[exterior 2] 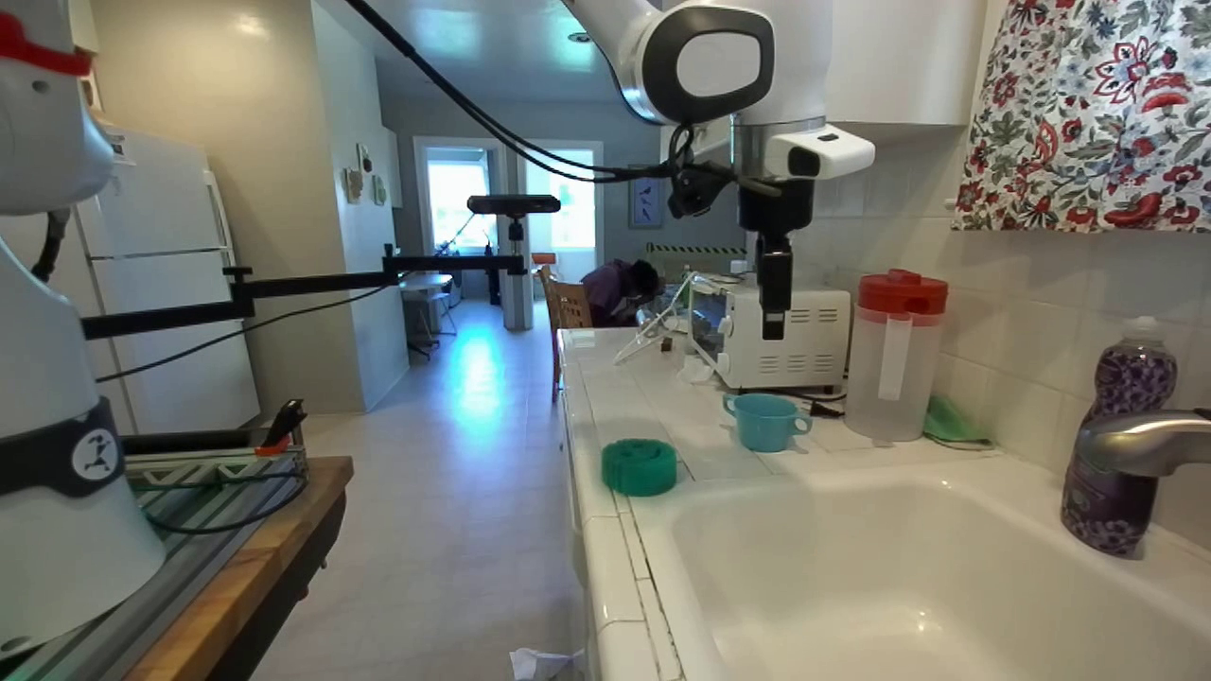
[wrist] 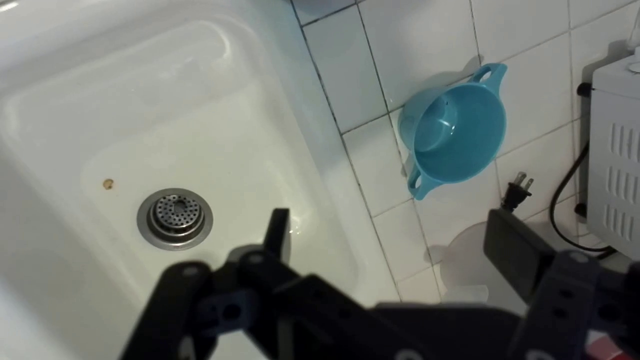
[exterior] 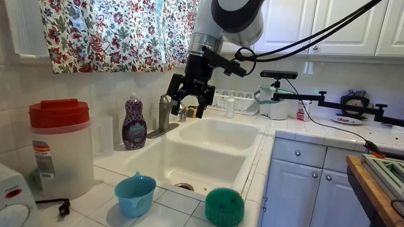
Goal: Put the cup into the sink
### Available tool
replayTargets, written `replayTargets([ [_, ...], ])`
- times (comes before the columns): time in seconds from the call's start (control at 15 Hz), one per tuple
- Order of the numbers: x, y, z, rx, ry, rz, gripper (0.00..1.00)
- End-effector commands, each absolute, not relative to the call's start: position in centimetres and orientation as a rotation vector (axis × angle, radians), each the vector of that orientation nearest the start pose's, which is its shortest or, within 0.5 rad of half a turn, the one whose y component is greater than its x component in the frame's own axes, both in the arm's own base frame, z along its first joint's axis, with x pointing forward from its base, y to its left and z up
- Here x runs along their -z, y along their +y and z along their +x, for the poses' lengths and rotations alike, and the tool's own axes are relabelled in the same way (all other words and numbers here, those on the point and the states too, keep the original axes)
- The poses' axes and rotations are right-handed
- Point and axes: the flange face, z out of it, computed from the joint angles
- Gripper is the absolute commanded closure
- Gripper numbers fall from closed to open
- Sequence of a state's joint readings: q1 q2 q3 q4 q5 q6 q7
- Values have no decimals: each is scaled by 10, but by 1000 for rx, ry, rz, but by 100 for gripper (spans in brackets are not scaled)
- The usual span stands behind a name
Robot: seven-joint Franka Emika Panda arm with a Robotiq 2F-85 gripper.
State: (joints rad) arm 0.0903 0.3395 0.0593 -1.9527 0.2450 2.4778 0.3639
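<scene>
The light-blue cup [exterior: 134, 198] stands upright on the white tiled counter beside the near end of the sink [exterior: 197, 169]. The cup also shows in an exterior view [exterior 2: 764, 423] and in the wrist view [wrist: 460, 132], with two small handles on opposite sides. The white sink has two basins; its near basin with the drain also fills the left of the wrist view [wrist: 215, 150]. My gripper [exterior: 188, 111] is open and empty, pointing down, high above the counter and sink. In the wrist view the fingers [wrist: 390, 220] are wide apart, with the cup beyond them.
A green round scrubber-like object [exterior: 224, 207] sits by the sink corner. A red-lidded pitcher [exterior: 59, 156], a purple soap bottle [exterior: 134, 126] and the faucet [exterior: 165, 112] line the wall side. A white toaster oven [exterior 2: 795, 336] and a black plug [wrist: 515, 194] are near the cup.
</scene>
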Motion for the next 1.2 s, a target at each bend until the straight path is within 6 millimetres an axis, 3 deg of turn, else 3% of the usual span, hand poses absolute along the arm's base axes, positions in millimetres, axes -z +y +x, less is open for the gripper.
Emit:
replayTargets([
  [0.0, -316, 90, 629, 134, 577, -2875, 0],
  [0.47, -263, 99, 652, -38, 530, -2908, 0],
  [0.8, -245, 134, 689, 21, 448, -2954, 0],
  [1.13, -225, 164, 711, 3, 374, -2979, 0],
])
